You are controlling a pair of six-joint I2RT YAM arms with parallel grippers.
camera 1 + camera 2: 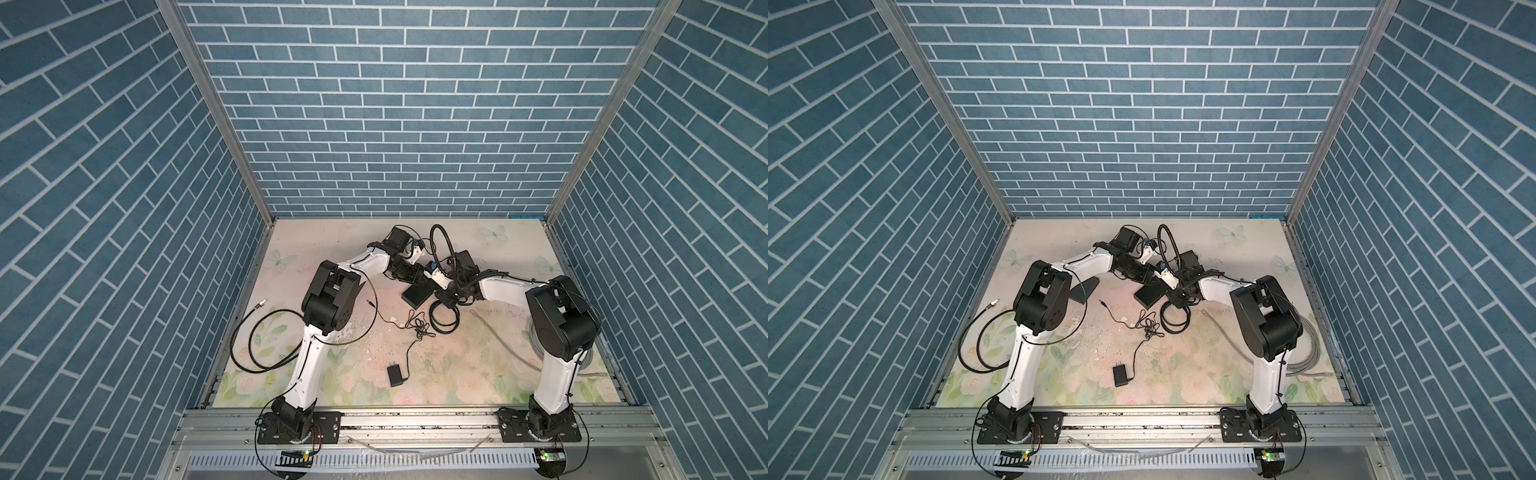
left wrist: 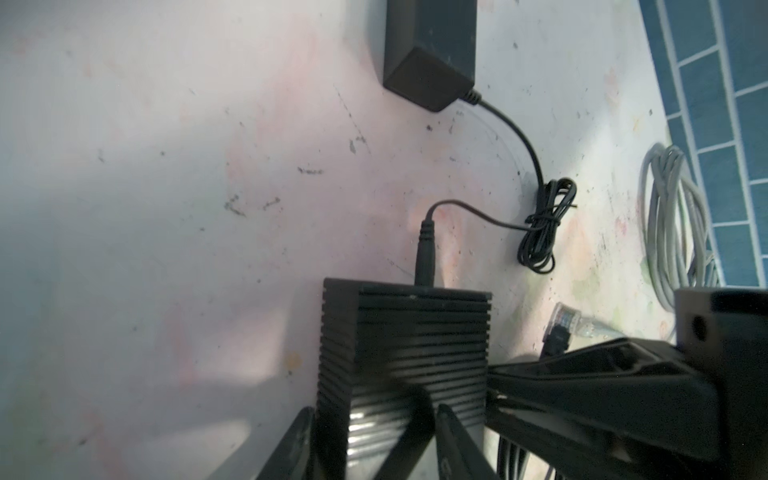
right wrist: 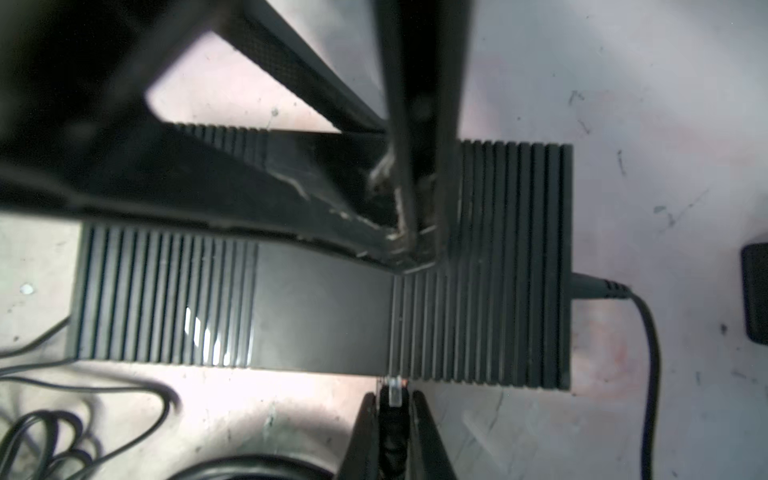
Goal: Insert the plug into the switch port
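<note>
Black switch (image 3: 320, 303) under your part-open left hand (image 2: 376, 413), plug (image 3: 394, 386) pinched in your right hand (image 3: 392, 405): square it up, push gently.

Wrist views blurred; glare streaks the switch (image 3: 324, 307).

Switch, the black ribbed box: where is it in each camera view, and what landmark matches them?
In a top view: switch just below picture centre.
In a top view: again just below centre.
Left wrist: close up, black power adapter beyond its far end.
Right wrist: fills the middle, plug at its edge.
Shared landmark: that adapter.
</note>
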